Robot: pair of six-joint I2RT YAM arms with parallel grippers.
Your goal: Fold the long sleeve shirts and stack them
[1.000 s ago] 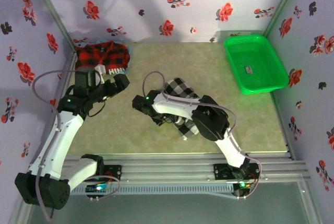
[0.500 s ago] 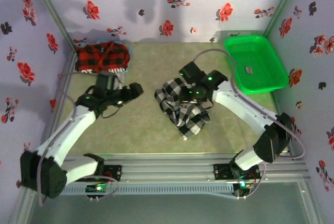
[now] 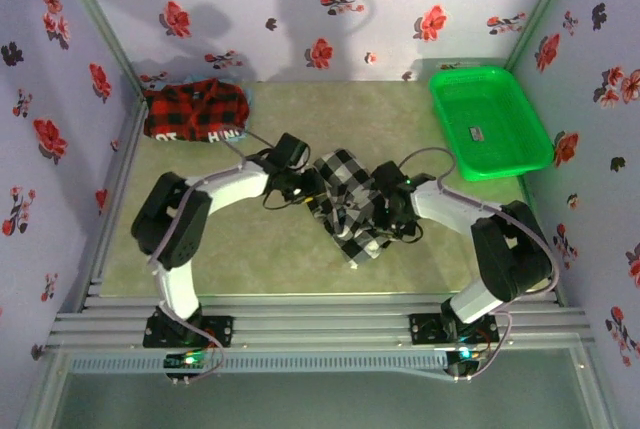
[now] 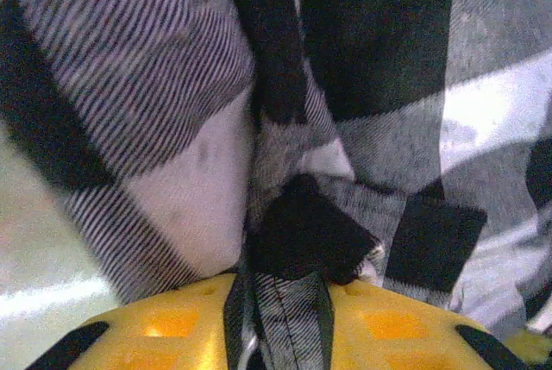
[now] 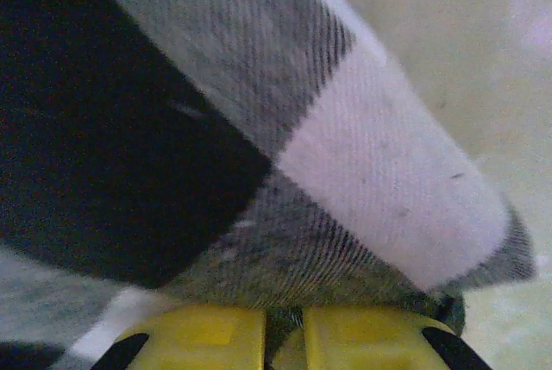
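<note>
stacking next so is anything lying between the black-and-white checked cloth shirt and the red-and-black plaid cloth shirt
Nothing loose: bare table lies between the black-and-white checked cloth shirt and the red-and-black plaid cloth shirt, crossed by the left arm.

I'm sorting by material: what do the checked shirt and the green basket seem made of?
Black-and-white checked shirt: matte woven cloth, perhaps cotton flannel; fine weave lines and soft folds show. Green basket: likely moulded plastic, slightly glossy; uniform colour, rigid rim.

Red shirt point(image 3: 195, 109), beyond and left of the left gripper point(image 3: 312, 191): white lettering, partly legible, "HIN". Basket point(image 3: 500, 99) sticker point(image 3: 478, 133): illegible.
</note>
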